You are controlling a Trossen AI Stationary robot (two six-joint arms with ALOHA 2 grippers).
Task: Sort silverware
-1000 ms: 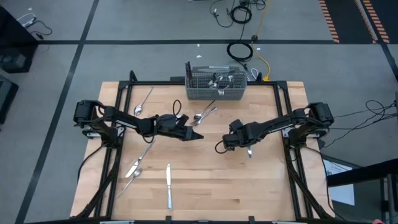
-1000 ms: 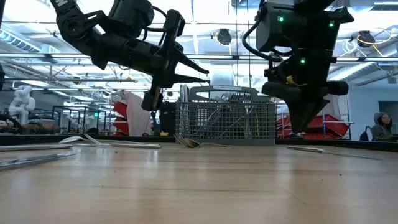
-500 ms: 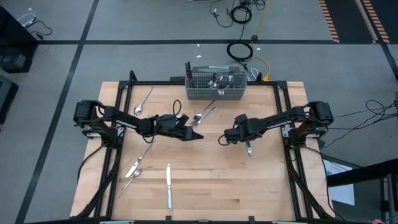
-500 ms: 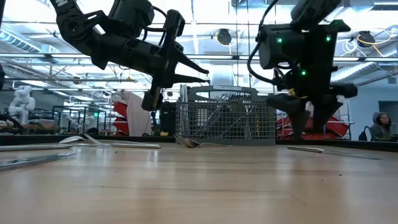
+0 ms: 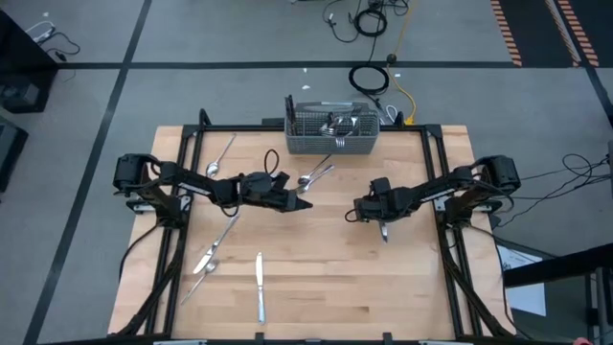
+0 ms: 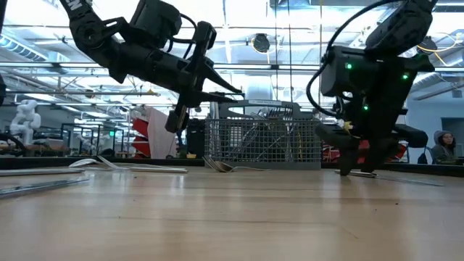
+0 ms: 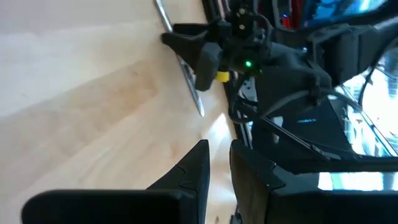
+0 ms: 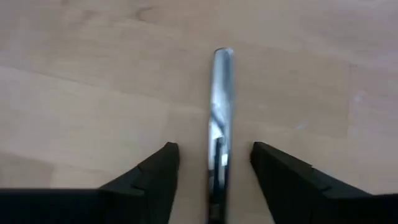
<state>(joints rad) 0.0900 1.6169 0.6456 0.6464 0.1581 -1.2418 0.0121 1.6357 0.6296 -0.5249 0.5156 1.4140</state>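
A slim shiny metal utensil (image 8: 221, 106) is straddled, ungrasped, by the spread right gripper (image 8: 214, 163) on the pale wooden tabletop (image 5: 316, 278); the left gripper (image 5: 299, 203), nearly clenched and empty, is held above it.

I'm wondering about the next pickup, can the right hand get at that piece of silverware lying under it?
Probably yes: the right hand is open, its fingers either side of the piece of silverware on bare wood.
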